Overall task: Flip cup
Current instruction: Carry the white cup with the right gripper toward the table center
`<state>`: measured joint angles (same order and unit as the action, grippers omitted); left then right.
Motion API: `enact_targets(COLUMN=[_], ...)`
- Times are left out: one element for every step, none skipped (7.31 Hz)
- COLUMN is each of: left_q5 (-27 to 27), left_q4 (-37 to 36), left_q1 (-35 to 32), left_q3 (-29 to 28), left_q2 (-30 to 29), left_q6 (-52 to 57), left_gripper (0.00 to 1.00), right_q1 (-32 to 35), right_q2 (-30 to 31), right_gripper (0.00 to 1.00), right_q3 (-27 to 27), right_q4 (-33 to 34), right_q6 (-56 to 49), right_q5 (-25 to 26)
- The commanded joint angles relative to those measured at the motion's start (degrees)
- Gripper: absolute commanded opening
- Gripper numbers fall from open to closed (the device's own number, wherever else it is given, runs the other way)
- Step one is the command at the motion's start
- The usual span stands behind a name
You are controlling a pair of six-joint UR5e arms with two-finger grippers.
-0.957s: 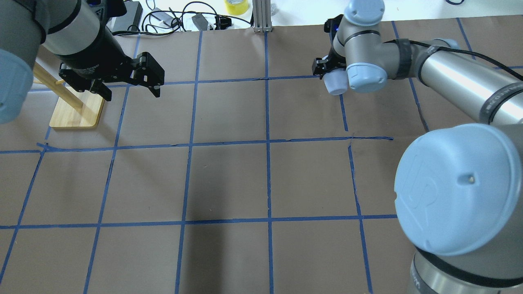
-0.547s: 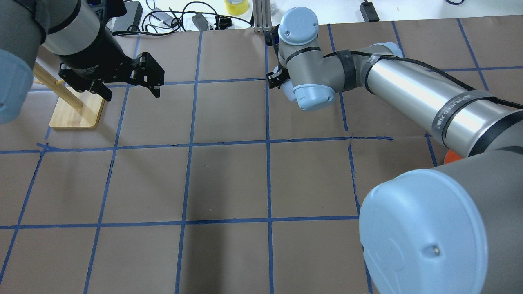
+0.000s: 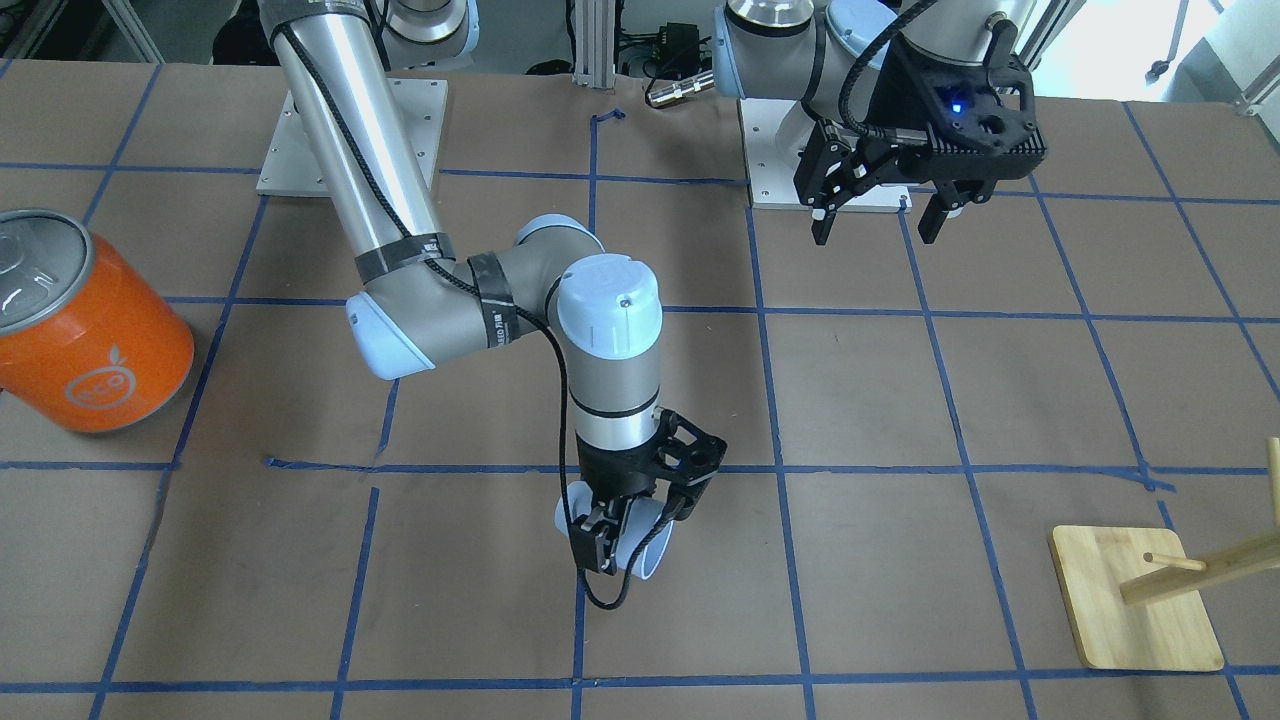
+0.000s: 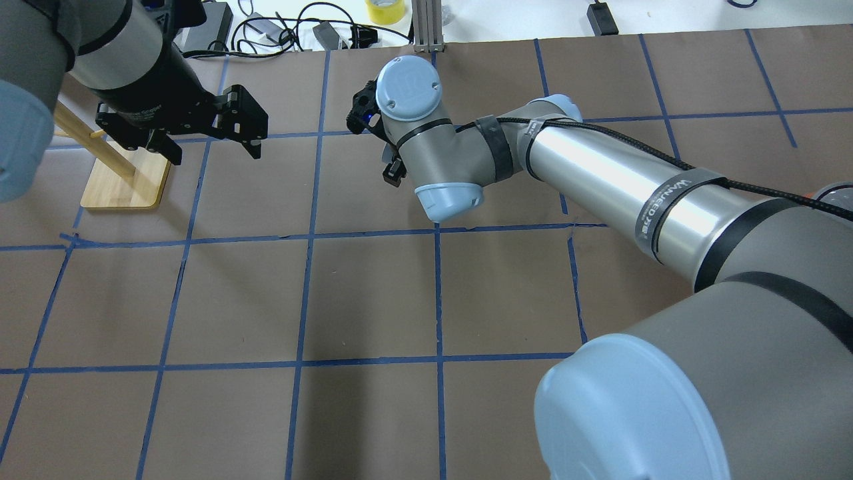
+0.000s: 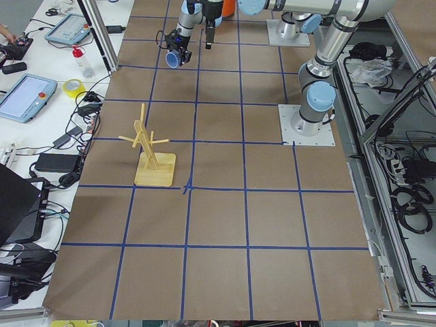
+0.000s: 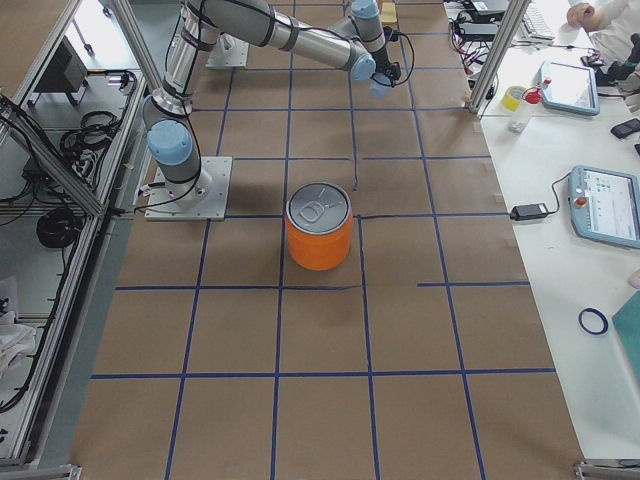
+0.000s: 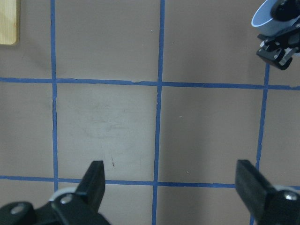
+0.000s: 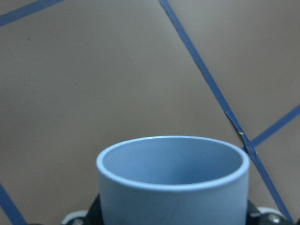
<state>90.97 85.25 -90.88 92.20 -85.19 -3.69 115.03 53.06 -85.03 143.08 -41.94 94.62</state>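
An orange can [image 3: 85,330] stands at the left edge of the table [image 3: 900,400], well apart from the rest. Near the middle, the right gripper [image 3: 632,532] is clamped on the cup [image 3: 648,552], which is tilted with its mouth pointing sideways, over a blue tape line [image 3: 579,645]; I cannot tell whether it touches the table. Farther right, the left gripper [image 3: 880,215] hovers with its fingers spread wide apart, and a wooden stand [image 3: 1135,600] sits at the far right.
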Motion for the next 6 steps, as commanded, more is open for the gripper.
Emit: enact_targets(left_q5=[0.00, 0.00, 0.00, 0.00, 0.00, 0.00], left_q4=[0.00, 0.00, 0.00, 0.00, 0.00, 0.00], left_q1=[0.00, 0.00, 0.00, 0.00, 0.00, 0.00], left_q3=[0.00, 0.00, 0.00, 0.00, 0.00, 0.00], left_q2=[-0.06, -0.06, 0.03, 0.03, -0.06, 0.03], left_q6=[0.00, 0.00, 0.00, -0.09, 0.00, 0.00], left_gripper=[1.00, 1.00, 1.00, 1.00, 1.00, 1.00], right_q1=[4.23, 4.33, 4.33, 4.33, 4.33, 4.33], right_q2=[-1.02, -1.98, -2.08, -2.60, -3.82, -4.19], right_gripper=[0.18, 0.18, 0.17, 0.22, 0.27, 0.27], right_q3=[-0.04, -0.57, -0.92, -1.27, -1.36, -1.36], right_q4=[1.41, 2.46, 3.25, 3.26, 3.26, 3.00], right_q6=[-15.13, -24.24, -25.98, -25.91, -25.56, -25.47], right_q5=[0.21, 0.12, -0.23, -0.92, -2.50, -2.25])
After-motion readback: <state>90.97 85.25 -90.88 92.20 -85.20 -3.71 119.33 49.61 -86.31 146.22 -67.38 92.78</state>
